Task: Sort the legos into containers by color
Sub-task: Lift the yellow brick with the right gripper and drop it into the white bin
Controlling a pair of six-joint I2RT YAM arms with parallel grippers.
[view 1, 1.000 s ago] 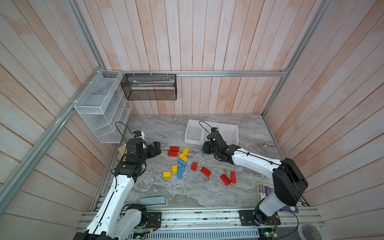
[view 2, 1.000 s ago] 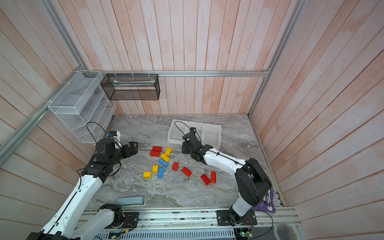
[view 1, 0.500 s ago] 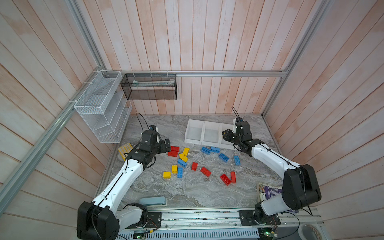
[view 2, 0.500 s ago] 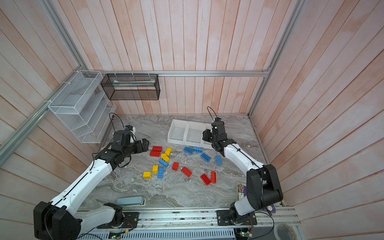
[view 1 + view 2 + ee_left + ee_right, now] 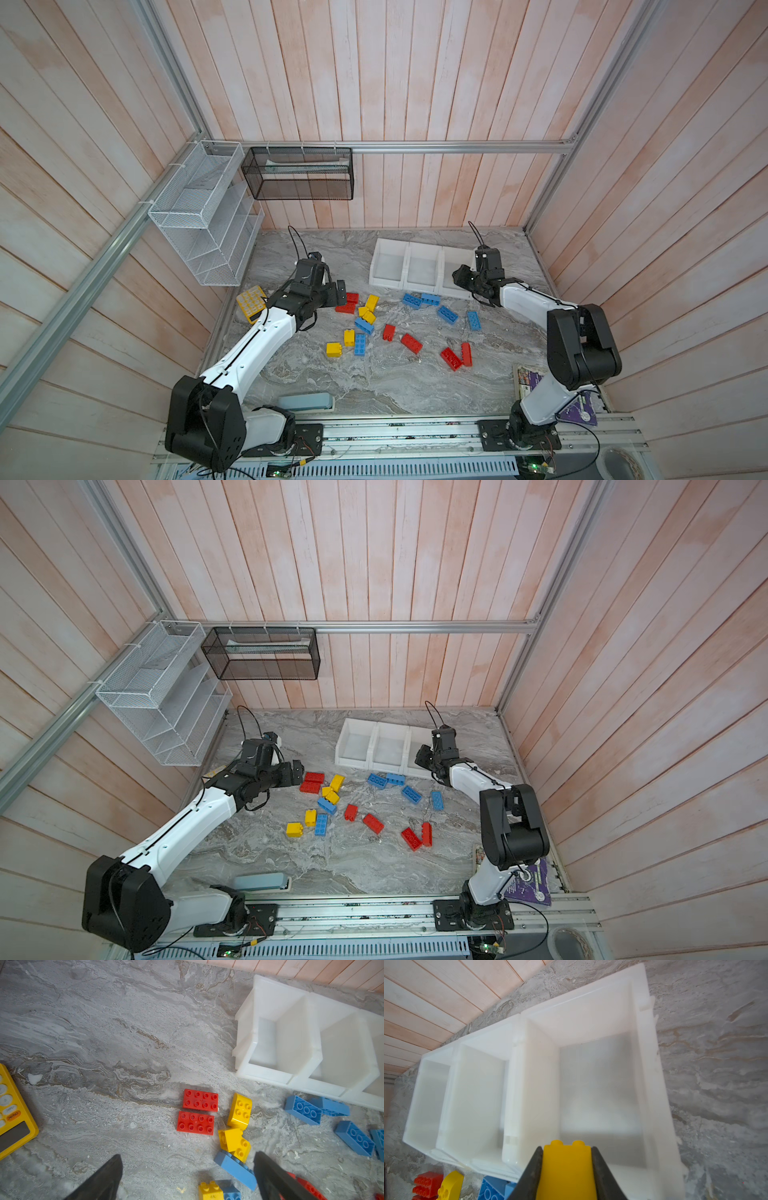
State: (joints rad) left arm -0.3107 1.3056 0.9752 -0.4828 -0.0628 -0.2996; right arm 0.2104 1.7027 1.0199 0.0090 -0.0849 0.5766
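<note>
A yellow brick pinched in the right claw, at the lip of the end bin.
The brick points studs-forward between the pressed-in jaws, above the low front edge of the bin at the right end of the row of three. That bin's bare floor lies straight ahead, so a short reach and a release should drop it in. All three bins look empty. The left claw is spread wide and holds nothing above the tabletop. Two red bricks lie side by side just ahead of its gap, long sides running finger to finger, so a wrist turn looks needed.
</note>
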